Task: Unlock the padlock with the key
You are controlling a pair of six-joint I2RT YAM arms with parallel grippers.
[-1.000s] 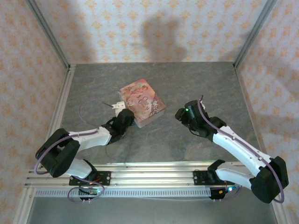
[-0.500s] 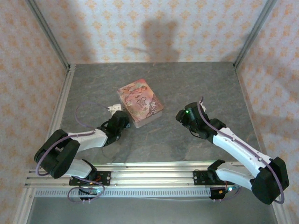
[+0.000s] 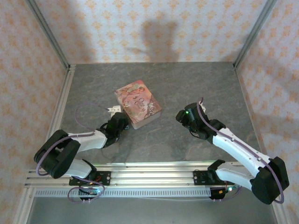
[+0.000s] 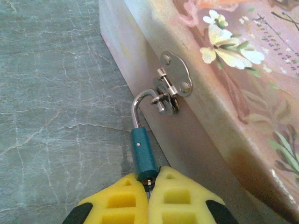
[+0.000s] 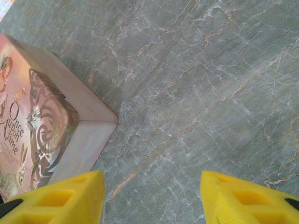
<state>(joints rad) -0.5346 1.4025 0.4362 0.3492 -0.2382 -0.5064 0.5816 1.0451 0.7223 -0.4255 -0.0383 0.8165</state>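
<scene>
The tiny teal padlock (image 4: pixel 143 156) hangs by its silver shackle (image 4: pixel 138 105) from the hasp (image 4: pixel 175 83) on the side of the pink illustrated tin (image 4: pixel 243 70). My left gripper (image 4: pixel 149 179) is shut right at the padlock's lower end. A small bit of metal, the key (image 4: pixel 150 183), shows between its yellow fingertips. From above, the left gripper (image 3: pixel 119 122) sits at the tin's (image 3: pixel 138 101) near-left side. My right gripper (image 5: pixel 152 186) is open over bare table beside the tin's corner (image 5: pixel 100 119), holding nothing.
A small white part of the left gripper shows over the grey stone table (image 3: pixel 187 84) just left of the tin. Patterned walls and metal rails (image 3: pixel 60 112) close in the table. The right gripper (image 3: pixel 183 116) sits a short way right of the tin.
My left gripper has drawn back toward the near left, and the tin has shifted and turned slightly left with it. The right arm has not moved.
</scene>
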